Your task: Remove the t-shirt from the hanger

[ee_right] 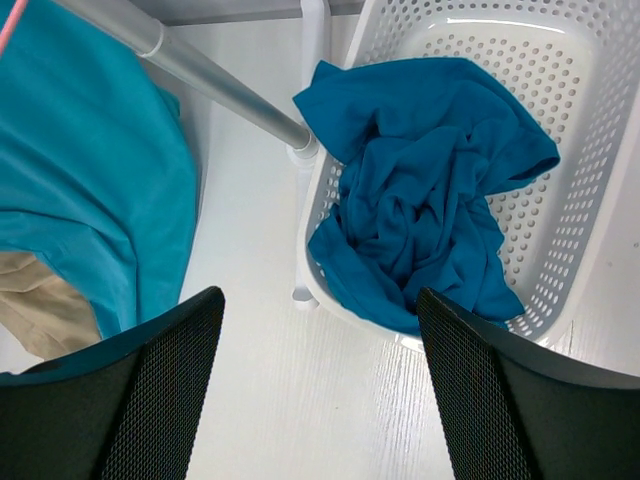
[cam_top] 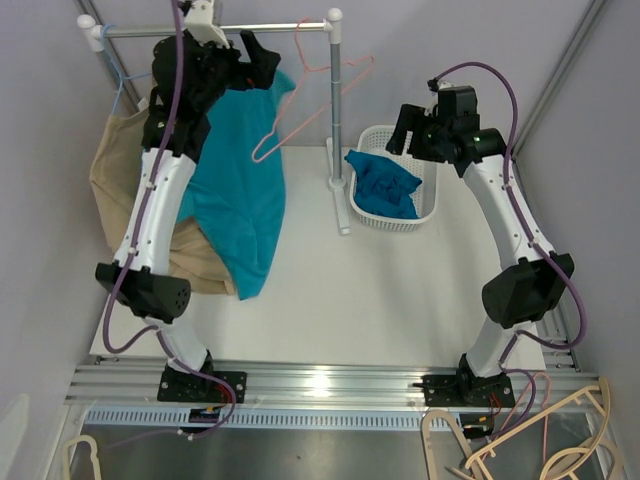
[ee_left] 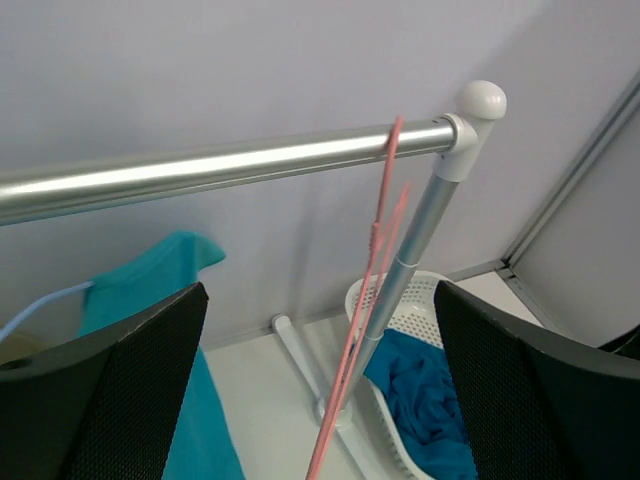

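t-shirt (cam_top: 240, 190) hung teal from the rail (cam_top: 260, 28); we held the left gripper (ee_left: 320, 295) spread near its top, likely to grab, the right gripper (ee_right: 318, 310) spread empty over the basket (ee_right: 590, 150).

Teal, tan, pink and blue showing against white.
A teal t-shirt (cam_top: 240, 200) is hanging beside a tan garment (cam_top: 112, 170); a pink hanger (ee_left: 376, 240) is dangling from the silver rail (ee_left: 200, 170); a white, dot-perforated basket (ee_right: 590, 130) is holding deep blue cloth (ee_right: 420, 220).
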Available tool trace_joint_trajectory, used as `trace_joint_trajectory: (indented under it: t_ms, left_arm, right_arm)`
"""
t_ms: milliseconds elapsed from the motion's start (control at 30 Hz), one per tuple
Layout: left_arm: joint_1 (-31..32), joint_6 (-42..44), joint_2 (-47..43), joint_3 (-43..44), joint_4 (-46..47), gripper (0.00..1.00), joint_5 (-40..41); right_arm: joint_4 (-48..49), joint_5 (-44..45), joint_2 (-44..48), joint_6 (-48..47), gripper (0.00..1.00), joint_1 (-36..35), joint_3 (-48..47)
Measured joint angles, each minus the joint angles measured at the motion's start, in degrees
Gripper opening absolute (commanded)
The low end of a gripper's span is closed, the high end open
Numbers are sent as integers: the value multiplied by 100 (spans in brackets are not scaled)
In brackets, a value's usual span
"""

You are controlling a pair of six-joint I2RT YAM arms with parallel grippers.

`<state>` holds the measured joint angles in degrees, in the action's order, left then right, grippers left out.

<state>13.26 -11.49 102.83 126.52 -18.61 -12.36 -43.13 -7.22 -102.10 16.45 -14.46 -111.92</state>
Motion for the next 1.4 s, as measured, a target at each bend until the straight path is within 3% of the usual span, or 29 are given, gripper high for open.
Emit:
trace_joint_trajectory:
  t_ms: [333,833,900,933,967,1167,1267,1300,1333,1400]
  left_arm:
    - [-1287,116,-719,-452,-160,100,-376]
    - [-1740,295,160,-122,-463,98,-407]
    - [-1740,278,374,33,-527,88,-358]
    - [-1740,249,501,173,-568,74,-337]
    - [-1740,223,627,323,-601,68,-334]
    - [-1740,17,1019,549,-616,55,-413]
    - [-1740,-107,1086,549,-601,24,-498]
    - [-1740,-136,1102,553,-584,7,-505]
    - [-1740,-168,1113,560,-579,1,-544]
    - [-1740,-240,1119,560,-560,1,-592]
  right_arm:
    - [2,-120,339,2,82,-164,573]
    - [48,-85,634,2,82,-249,984]
    - [44,-66,634,2,82,-247,964]
    - [39,-57,634,2,81,-247,953]
    - [39,-50,638,4,82,-247,944]
    - [22,31,710,4,82,-247,946]
    - [13,48,730,4,81,-247,944]
    - [15,50,730,2,82,-247,944]
    - [15,50,730,4,81,-247,944]
    - [15,46,730,11,81,-240,944]
